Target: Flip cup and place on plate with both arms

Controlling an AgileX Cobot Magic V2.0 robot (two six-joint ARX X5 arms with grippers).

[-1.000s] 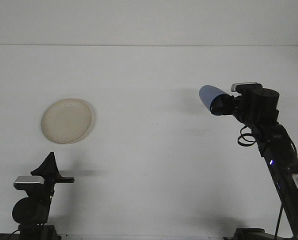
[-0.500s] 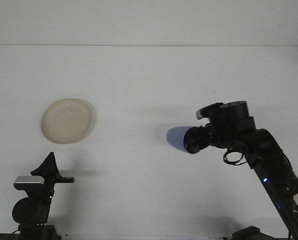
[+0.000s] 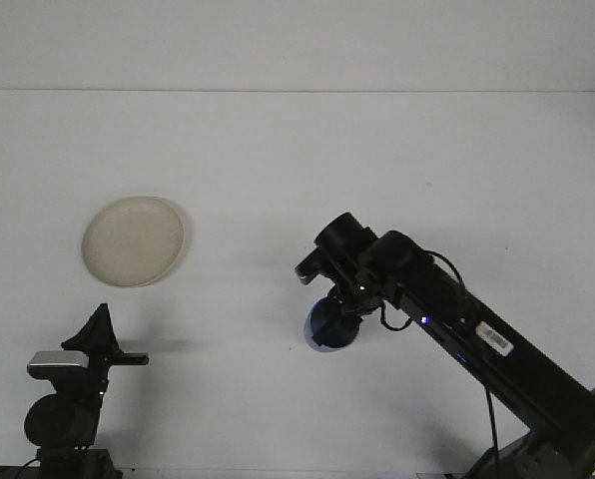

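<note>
A pale blue cup [image 3: 329, 329] hangs near the middle of the white table, just below my right gripper [image 3: 339, 311], which is shut on it. The cup's opening faces up into the gripper. The right arm [image 3: 477, 334] reaches in from the lower right. An empty cream plate [image 3: 134, 240] lies flat at the left, well apart from the cup. My left gripper [image 3: 100, 329] stays low at the bottom left, pointing up, holding nothing that I can see.
The table's far edge [image 3: 297, 91] meets a pale wall at the back. A loose black cable [image 3: 417, 319] loops beside the right wrist.
The right arm has swung the cup from the right to the table's middle and lowered it, turning the cup from sideways to opening-up. The left arm and plate have not moved.
</note>
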